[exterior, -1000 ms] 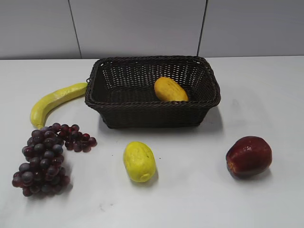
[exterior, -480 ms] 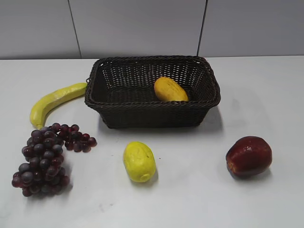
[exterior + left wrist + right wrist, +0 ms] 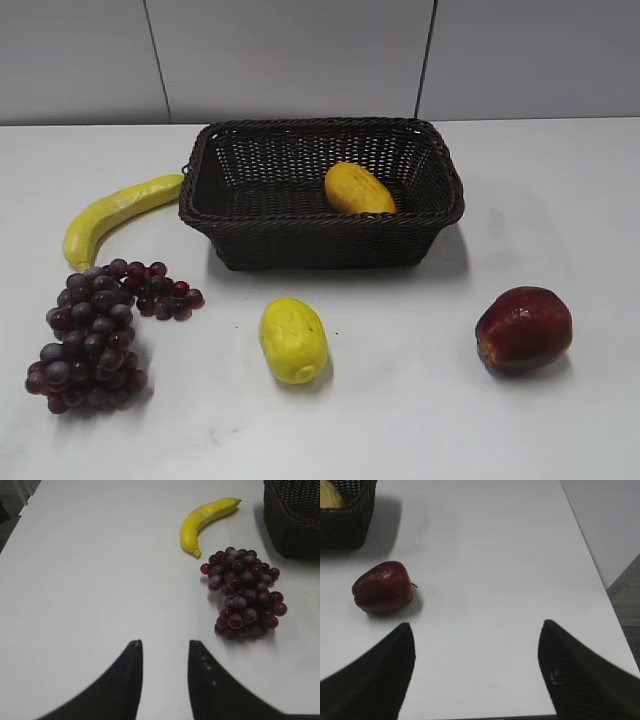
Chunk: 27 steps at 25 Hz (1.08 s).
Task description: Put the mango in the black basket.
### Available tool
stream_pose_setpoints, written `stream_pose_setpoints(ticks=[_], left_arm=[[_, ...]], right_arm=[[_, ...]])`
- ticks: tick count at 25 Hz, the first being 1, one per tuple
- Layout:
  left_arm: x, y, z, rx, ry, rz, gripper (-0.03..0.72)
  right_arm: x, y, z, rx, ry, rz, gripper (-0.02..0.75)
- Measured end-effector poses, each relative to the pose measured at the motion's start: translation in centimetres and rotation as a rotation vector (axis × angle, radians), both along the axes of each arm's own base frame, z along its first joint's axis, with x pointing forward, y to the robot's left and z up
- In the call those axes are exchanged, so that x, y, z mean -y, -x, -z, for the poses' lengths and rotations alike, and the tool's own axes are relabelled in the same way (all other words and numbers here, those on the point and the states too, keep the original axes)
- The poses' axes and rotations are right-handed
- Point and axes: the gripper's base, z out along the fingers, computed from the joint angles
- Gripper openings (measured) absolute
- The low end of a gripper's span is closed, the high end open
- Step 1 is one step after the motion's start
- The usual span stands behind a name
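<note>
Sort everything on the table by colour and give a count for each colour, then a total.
Yellow: 2, the banana and the pale yellow oval fruit
Orange-yellow: 1, the mango lying in the basket
Dark red to purple: 2, the apple and the bunch of grapes
Black: 1, the black basket
Total: 6

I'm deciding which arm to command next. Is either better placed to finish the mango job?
Neither: the oblong orange-yellow mango already lies inside the dark woven wicker basket. For any nudge, right: its open pincer views the basket's mango end; the left pincer faces the purple grapes.
</note>
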Motion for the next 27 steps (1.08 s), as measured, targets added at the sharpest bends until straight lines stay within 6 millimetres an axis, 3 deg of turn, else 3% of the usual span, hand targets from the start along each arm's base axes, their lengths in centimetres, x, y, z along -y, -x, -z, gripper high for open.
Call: stream_pose_setpoints(ticks=[27], left_arm=[[0.0,0.0,0.0,0.0,0.0,0.0,0.232]], right_arm=[[0.0,0.06,0.02,0.003,0.0,0.002,0.59]])
